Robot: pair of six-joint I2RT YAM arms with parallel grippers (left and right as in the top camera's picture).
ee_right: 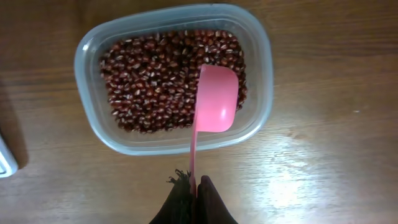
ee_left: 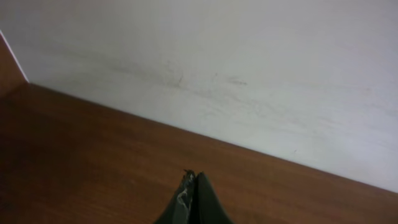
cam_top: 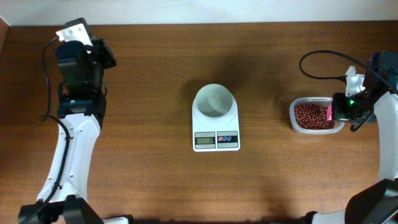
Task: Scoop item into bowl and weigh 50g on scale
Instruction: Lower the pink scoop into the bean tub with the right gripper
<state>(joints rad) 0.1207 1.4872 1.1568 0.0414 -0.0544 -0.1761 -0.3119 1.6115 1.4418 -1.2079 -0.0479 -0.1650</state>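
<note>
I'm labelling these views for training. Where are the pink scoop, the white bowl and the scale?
pink scoop (ee_right: 216,99): right wrist view, on its cup.
white bowl (cam_top: 214,102): overhead view, on its bare inside.
scale (cam_top: 204,140): overhead view, on its display.

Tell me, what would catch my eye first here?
A clear tub of red-brown beans stands at the right edge of the table, and the right gripper holds an empty pink scoop over them. In the middle, an empty white bowl sits on a small white scale.
</note>
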